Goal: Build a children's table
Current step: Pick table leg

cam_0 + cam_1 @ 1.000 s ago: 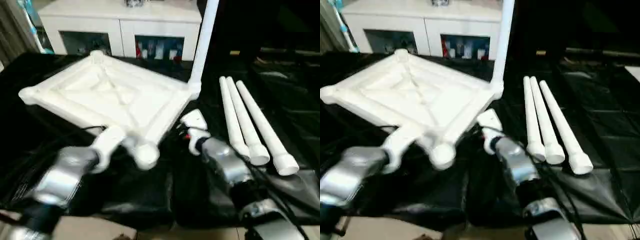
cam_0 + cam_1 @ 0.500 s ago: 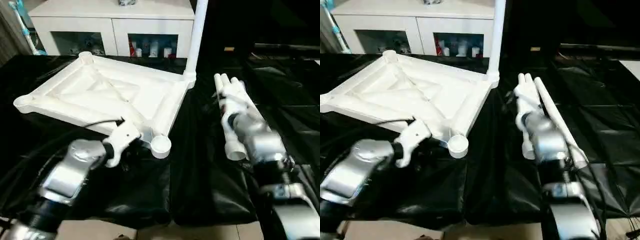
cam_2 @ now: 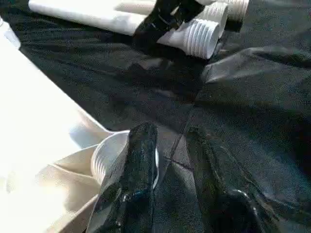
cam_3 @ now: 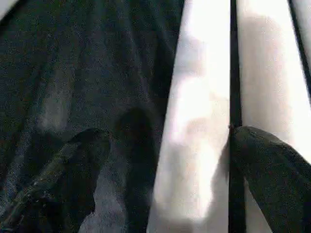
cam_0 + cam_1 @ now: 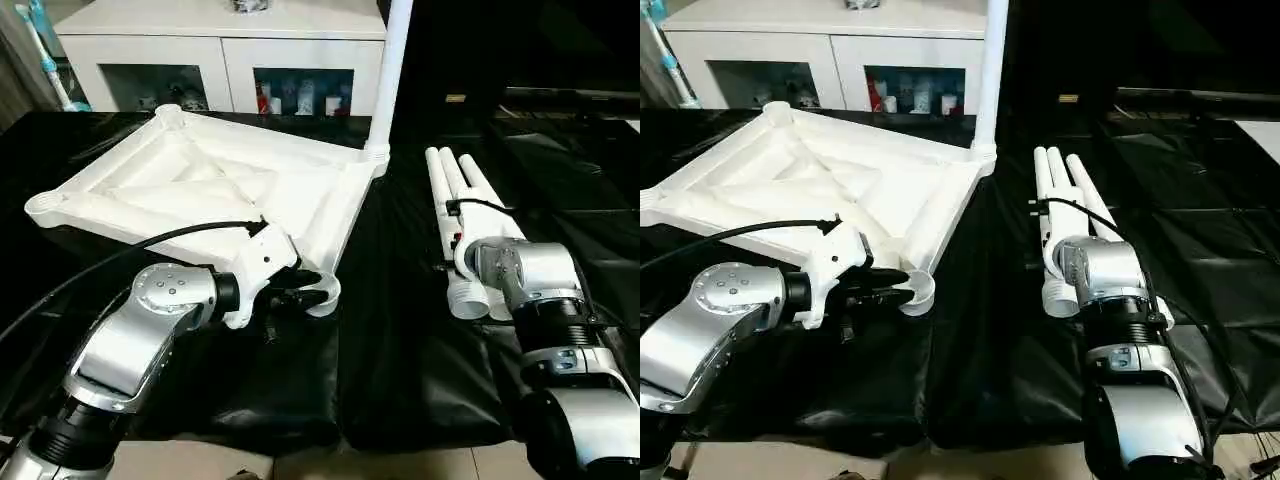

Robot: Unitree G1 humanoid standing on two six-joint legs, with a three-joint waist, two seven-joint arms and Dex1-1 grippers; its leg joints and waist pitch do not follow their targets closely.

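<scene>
The white table top [image 5: 200, 190] lies underside up on the black cloth, and one leg [image 5: 393, 70] stands upright in its far right corner socket. Three loose legs [image 5: 450, 190] lie side by side to its right. At the near right corner socket [image 5: 325, 290] is my left gripper [image 3: 170, 160]. One finger [image 3: 138, 160] lies over the socket's rim and the other stands beside it over the cloth, with a narrow gap between them. My right gripper [image 4: 180, 165] is open, astride the leftmost loose leg [image 4: 199, 121] near its thick threaded end.
A white cabinet [image 5: 220, 50] with glass doors stands behind the table. Wrinkled black cloth [image 5: 400, 350] drapes the big table to its front edge. A black cable [image 5: 150, 245] runs from my left wrist across the top's near edge.
The camera has shifted. My right arm has swung from beside the top's near corner to over the loose legs, its jaws opening wider. My left gripper has risen and turned by the near corner socket.
</scene>
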